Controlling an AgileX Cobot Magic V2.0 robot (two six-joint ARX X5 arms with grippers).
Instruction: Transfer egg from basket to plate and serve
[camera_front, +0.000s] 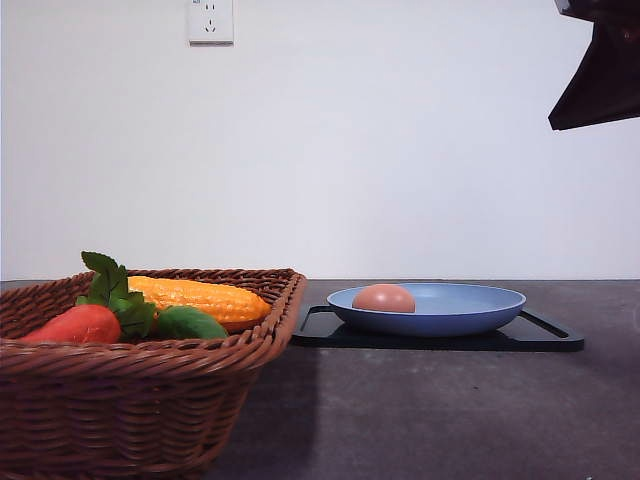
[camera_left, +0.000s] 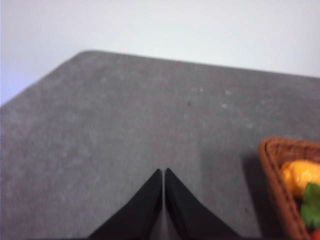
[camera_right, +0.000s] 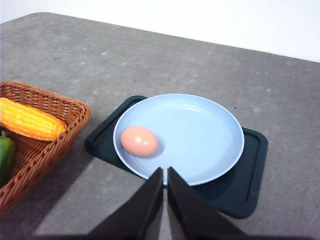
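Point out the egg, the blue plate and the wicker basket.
egg (camera_right: 139, 141), right wrist view, middle of its shell.
plate (camera_right: 200, 130), right wrist view, bare floor beside the egg.
basket (camera_front: 130, 405), front view, near woven wall below the rim.

We see a matt, smooth pinkish-brown egg (camera_right: 139, 140) on a smooth, matt blue plate (camera_right: 200, 135) of plastic look. Beneath it lies a black tray (camera_right: 247, 187) with a faint sheen. The basket (camera_front: 140, 400) is woven brown wicker, rough and ribbed. The tabletop (camera_right: 175, 65) is grey, matt and finely speckled. The corn cob (camera_front: 200, 298) looks knobbly and slightly glossy.
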